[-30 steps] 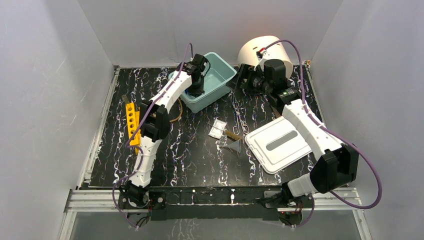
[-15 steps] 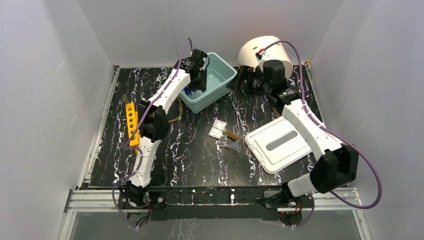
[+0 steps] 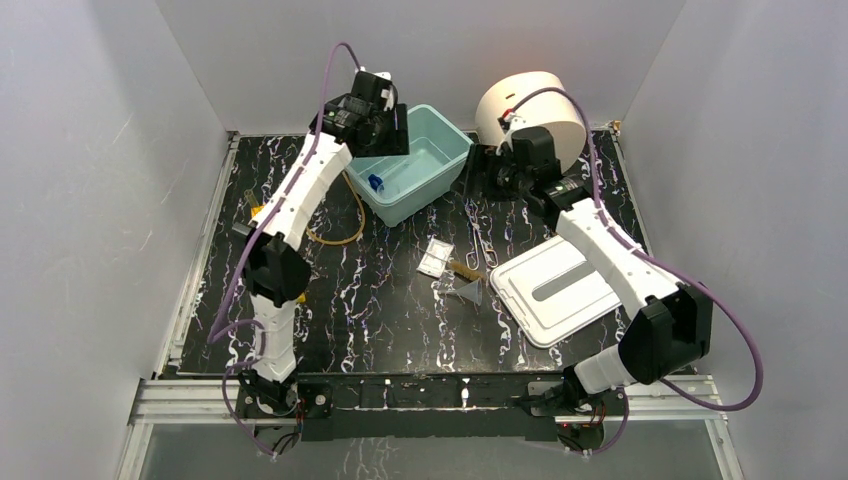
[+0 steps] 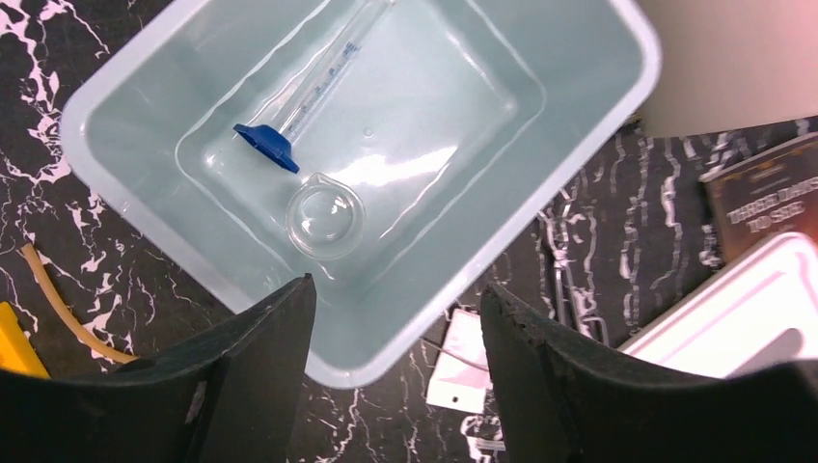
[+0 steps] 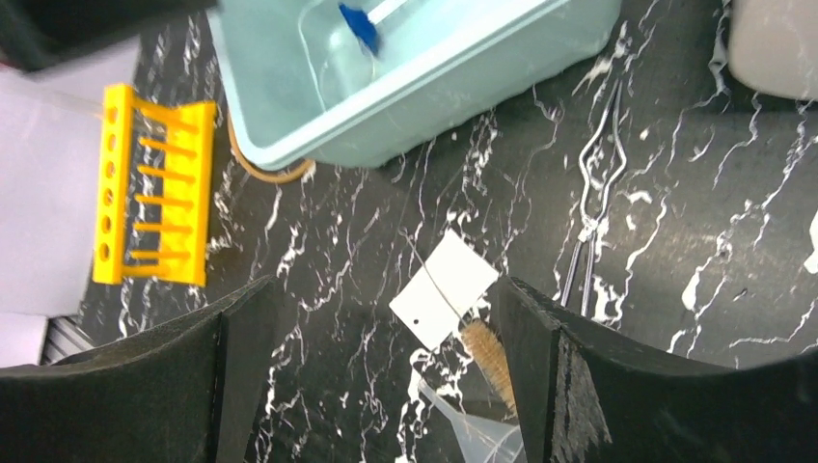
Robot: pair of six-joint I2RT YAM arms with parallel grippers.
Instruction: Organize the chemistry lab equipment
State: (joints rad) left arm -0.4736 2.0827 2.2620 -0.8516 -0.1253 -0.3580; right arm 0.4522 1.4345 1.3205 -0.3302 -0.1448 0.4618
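A blue-capped clear tube (image 4: 265, 145) and a tiny glass beaker (image 4: 325, 217) lie in the teal bin (image 3: 448, 150). My left gripper (image 4: 397, 289) hangs high above the bin's near corner, open and holding nothing. On the black mat lie a clear flat packet (image 5: 446, 287), a brush (image 5: 487, 349) and a clear funnel (image 5: 482, 439). My right gripper (image 5: 386, 289) hovers above these three with its jaws wide and empty. Amber rubber tubing (image 3: 345, 225) curls left of the bin.
A white lid (image 3: 560, 285) lies at right under my right arm. Metal tongs (image 5: 593, 212) lie between bin and lid. A yellow rack (image 5: 154, 183) sits at left. The cream cylinder (image 3: 530, 105) and a dark book (image 4: 762, 193) stand behind.
My left gripper has opened and risen out of the bin. The right gripper has sunk slightly and stays open.
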